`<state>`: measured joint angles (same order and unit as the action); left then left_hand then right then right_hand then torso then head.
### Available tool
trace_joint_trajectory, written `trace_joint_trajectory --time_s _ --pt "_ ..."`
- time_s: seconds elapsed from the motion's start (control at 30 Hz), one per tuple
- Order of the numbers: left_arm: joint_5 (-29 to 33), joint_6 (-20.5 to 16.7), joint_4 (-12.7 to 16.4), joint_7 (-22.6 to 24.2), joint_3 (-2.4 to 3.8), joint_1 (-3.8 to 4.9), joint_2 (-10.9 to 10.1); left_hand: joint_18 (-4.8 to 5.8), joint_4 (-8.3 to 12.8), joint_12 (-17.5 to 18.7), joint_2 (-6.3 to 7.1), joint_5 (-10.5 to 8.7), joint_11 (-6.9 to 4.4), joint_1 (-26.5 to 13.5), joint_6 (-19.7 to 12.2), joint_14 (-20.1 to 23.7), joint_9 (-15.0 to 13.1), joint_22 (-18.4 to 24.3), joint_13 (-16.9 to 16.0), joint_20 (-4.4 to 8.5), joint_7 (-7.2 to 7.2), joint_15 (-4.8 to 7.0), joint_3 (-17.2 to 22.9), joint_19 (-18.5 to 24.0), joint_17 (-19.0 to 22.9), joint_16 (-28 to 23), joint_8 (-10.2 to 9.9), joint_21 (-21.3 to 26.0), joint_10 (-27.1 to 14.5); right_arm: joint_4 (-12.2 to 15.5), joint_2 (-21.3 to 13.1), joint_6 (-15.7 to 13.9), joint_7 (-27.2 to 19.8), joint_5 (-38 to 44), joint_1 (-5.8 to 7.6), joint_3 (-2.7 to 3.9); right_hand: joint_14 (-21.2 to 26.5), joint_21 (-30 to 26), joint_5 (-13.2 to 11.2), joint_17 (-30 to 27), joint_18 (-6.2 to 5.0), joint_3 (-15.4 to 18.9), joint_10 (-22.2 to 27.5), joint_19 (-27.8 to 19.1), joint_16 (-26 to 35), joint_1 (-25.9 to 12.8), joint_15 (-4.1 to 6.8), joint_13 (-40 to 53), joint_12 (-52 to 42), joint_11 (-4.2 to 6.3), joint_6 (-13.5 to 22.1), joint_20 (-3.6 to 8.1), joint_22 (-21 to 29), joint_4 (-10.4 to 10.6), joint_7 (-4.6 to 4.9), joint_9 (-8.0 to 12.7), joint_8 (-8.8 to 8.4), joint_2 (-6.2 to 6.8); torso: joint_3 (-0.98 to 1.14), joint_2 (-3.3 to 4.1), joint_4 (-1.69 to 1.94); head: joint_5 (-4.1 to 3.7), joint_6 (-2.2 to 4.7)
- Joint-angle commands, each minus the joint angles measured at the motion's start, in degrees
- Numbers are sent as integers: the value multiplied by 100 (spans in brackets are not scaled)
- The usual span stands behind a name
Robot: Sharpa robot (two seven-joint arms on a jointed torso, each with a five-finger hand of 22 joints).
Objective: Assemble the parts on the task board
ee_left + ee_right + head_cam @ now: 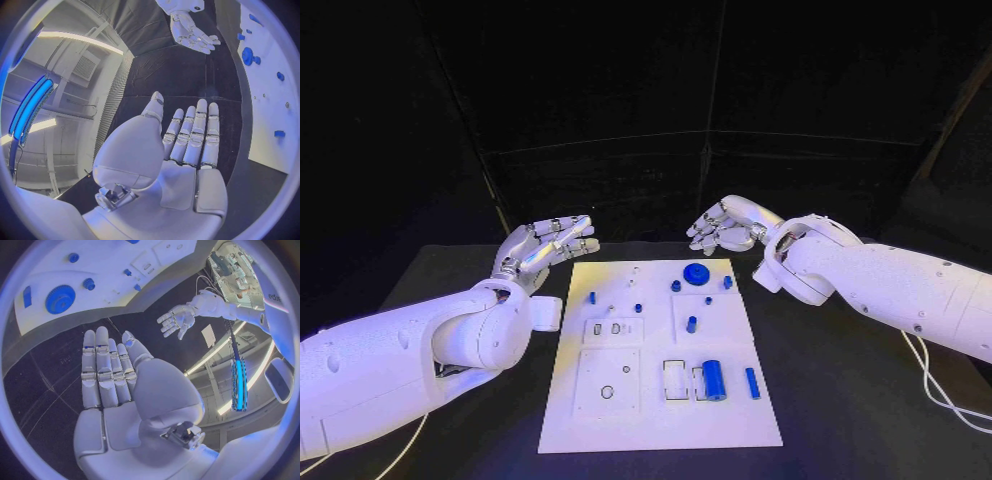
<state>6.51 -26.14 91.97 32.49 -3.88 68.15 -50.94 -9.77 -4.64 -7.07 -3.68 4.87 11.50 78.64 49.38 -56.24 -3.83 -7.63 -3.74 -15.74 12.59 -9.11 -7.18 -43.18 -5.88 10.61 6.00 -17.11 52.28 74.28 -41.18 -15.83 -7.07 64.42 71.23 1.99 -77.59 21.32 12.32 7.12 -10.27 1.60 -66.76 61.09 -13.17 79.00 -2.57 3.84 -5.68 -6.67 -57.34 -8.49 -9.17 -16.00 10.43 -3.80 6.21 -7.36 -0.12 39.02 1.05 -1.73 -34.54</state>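
The white task board (610, 420) lies in the middle of the black table. Blue parts are on it: a round gear (694, 272) near the far edge, small pegs (591, 297) beside it, a thick cylinder (713, 380) and a thin bar (751, 383) near the front right. My left hand (545, 243) hovers off the board's far left corner, fingers straight and apart, holding nothing; the left wrist view shows its flat palm (187, 145). My right hand (723, 226) hovers beyond the board's far right corner, also empty with fingers extended (109, 370). The gear (60, 298) shows in the right wrist view.
Black table (862, 400) surrounds the board, with bare room on both sides. A white cable (935, 385) trails on the table at the right. A dark backdrop stands behind the table.
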Motion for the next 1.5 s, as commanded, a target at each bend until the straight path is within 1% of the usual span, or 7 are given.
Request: trace_joint_trajectory --time_s 0.03,0.13,0.33,0.5,0.6,0.9,1.5 --pt "-141 233 188 -7 7 11 -58 -81 52 -18 -7 -19 2 73 70 -63 -1 2 4 1 161 -5 -6 -52 2 28 12 -43 54 33 86 463 704 1373 39 5 -881 786 218 426 -7 -52 -450 592 -565 24 249 11 95 181 -281 360 -410 -50 -104 2 -109 150 -25 196 19 -28 87" --pt "-146 267 305 -13 7 11 -84 -82 67 -13 -18 -19 -1 72 81 -80 0 2 5 6 159 -1 -4 -77 4 27 6 -52 66 33 174 632 886 1793 54 6 -924 1142 217 789 3 -107 -478 659 -1182 -55 297 0 169 227 -305 411 -622 -58 -112 3 -182 192 -36 263 26 -63 115" --pt "-150 314 471 -24 8 11 -102 -83 78 -9 -25 -19 -3 69 87 -90 1 2 5 10 158 3 -5 -97 6 26 2 -60 74 36 326 786 1082 2377 66 9 -872 1746 -68 1507 -10 -211 -419 750 -2423 -287 310 -4 201 235 -247 424 -976 -58 -171 3 -251 222 -52 380 33 -103 119" --pt "-151 379 517 -47 8 12 -100 -83 91 5 -30 -21 -1 54 88 -106 4 0 8 16 162 7 -11 -136 9 23 -12 -76 73 78 392 863 1208 2631 69 10 -1017 2265 -145 4188 -8 -253 -189 978 -4977 -413 290 -15 210 214 -76 407 -1269 -43 -169 8 -259 273 -65 440 44 -113 118" --pt "-151 406 533 -58 9 14 -105 -83 107 20 -37 -20 1 37 85 -125 7 -4 9 24 166 11 -19 -186 13 20 -29 -98 72 105 407 922 1258 2693 71 11 -1007 2562 -167 4787 10 -265 -75 1028 -5553 -444 276 -6 196 180 -16 377 -1525 -43 -165 4 -255 319 -68 463 50 -115 108" --pt "-151 475 523 -74 9 20 -104 -82 113 33 -50 -21 0 10 88 -144 8 -6 10 31 166 16 -29 -230 16 18 -43 -116 73 111 473 995 1351 2766 72 11 -861 3769 -131 5099 192 -282 299 1373 -5947 -452 259 27 132 136 97 303 -2987 -23 -149 -1 -247 424 -74 492 59 -126 88" --pt "-151 483 553 -70 9 34 -121 -81 125 47 -57 -21 3 -3 84 -164 9 -7 11 38 175 20 -35 -267 18 20 -59 -132 65 -42 601 1379 1418 2777 72 10 -823 4099 -153 5226 218 -424 373 1363 -6107 -368 251 68 -46 135 85 281 -3326 -37 -151 -6 -235 308 -81 540 54 -108 40"
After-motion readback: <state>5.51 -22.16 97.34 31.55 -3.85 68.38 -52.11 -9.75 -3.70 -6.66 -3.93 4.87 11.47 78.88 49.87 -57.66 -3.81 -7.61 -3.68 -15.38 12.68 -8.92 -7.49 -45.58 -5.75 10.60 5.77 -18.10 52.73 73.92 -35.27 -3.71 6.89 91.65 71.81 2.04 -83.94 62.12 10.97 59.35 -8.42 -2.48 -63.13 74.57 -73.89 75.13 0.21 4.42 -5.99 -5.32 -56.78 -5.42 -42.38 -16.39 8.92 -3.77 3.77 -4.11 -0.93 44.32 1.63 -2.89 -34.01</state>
